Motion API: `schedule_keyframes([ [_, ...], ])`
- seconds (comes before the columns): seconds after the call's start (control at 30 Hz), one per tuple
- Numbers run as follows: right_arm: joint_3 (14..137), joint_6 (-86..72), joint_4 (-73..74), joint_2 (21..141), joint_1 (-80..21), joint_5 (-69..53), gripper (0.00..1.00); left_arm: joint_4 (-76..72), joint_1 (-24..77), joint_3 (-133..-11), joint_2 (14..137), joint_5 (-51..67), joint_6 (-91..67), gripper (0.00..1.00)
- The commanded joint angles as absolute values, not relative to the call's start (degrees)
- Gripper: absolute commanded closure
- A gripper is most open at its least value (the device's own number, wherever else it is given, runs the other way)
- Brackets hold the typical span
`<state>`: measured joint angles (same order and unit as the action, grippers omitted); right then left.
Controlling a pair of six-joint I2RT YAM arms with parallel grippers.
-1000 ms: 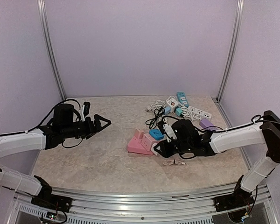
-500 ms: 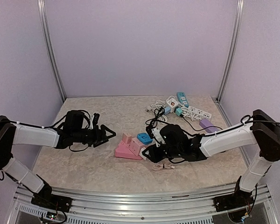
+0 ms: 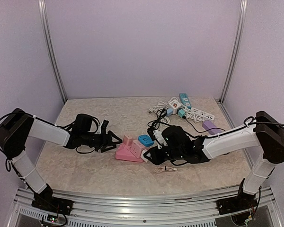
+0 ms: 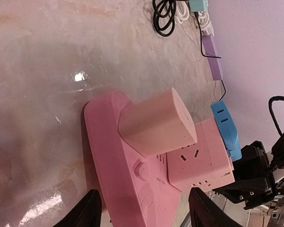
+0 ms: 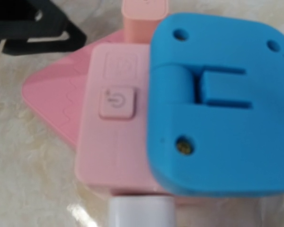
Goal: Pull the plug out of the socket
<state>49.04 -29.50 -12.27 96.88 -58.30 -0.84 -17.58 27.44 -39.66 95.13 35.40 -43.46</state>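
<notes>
A flat pink socket [image 3: 128, 152] [image 4: 118, 175] lies mid-table. A pale pink cube plug [image 4: 156, 123] [image 3: 128, 140] stands in it, beside a pink cube adapter [image 4: 199, 161] that carries a blue plug [image 3: 146, 139] [image 5: 217, 109]. My left gripper [image 3: 114, 140] [image 4: 149, 213] is open, its fingertips on either side of the socket's near corner without touching it. My right gripper [image 3: 150, 155] sits at the socket's right edge, shut on a white plug [image 5: 141, 212] there. Its fingers do not show in the right wrist view.
Several power strips and coiled cords [image 3: 189, 111] are piled at the back right, with a purple strip [image 3: 209, 125] nearer. A small white cable [image 3: 168, 168] lies in front of the right gripper. Metal posts [image 3: 52, 52] stand at the back corners.
The left arm has swung right, up to the socket, and its jaws have narrowed. The right gripper has drawn the pink socket with its plugs leftward.
</notes>
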Motion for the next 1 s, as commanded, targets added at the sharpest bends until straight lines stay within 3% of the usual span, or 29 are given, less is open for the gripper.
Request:
schedule_keyframes([
  [0.0, 51.3, -29.4, -16.5, 96.9, -59.0, -2.2, 1.00, -18.7, 26.8, -42.4, 97.9, 36.9, -42.0, 0.39],
  [0.97, 52.4, -29.6, -15.8, 97.5, -59.1, -1.7, 1.00, -21.5, 26.5, -46.3, 107.6, 42.6, -43.4, 0.47],
])
